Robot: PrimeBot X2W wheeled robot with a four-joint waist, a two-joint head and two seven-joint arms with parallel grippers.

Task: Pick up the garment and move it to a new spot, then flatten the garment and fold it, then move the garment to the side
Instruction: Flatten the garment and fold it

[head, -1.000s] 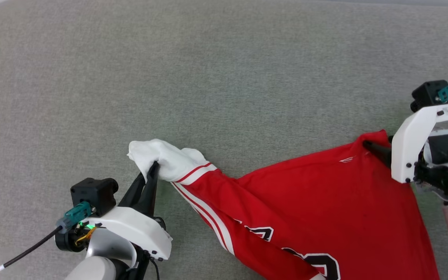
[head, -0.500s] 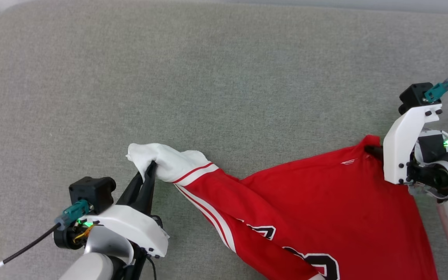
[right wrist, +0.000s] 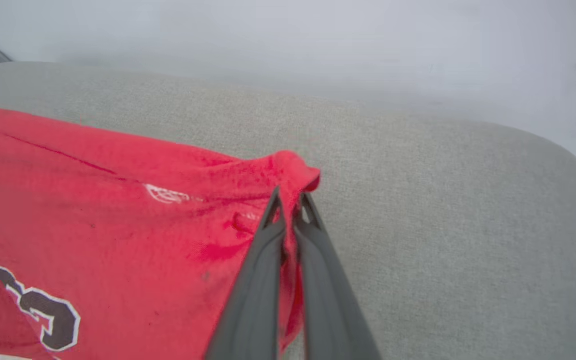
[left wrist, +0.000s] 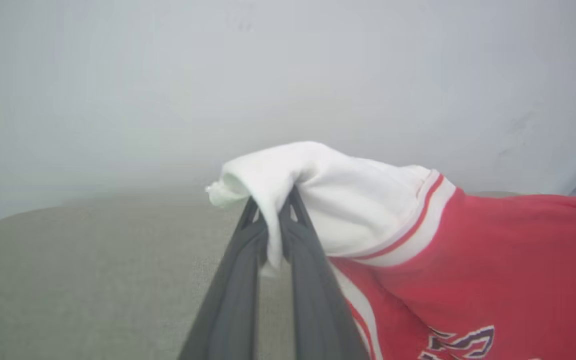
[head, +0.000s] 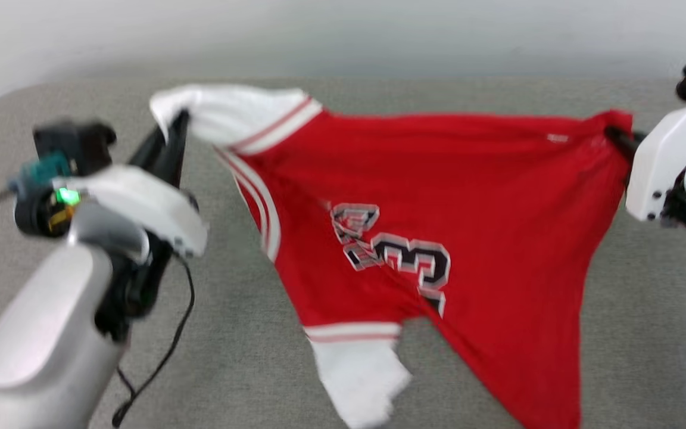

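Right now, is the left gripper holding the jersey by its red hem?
No, the left gripper is shut on the garment at its white sleeve.

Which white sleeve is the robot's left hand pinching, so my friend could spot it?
Look over the wide grey fabric surface, where a red jersey T-shirt with white short sleeves hangs stretched out. The pinched sleeve is at its top corner, clamped between the left gripper's dark fingers. The other white sleeve dangles loose at the bottom.
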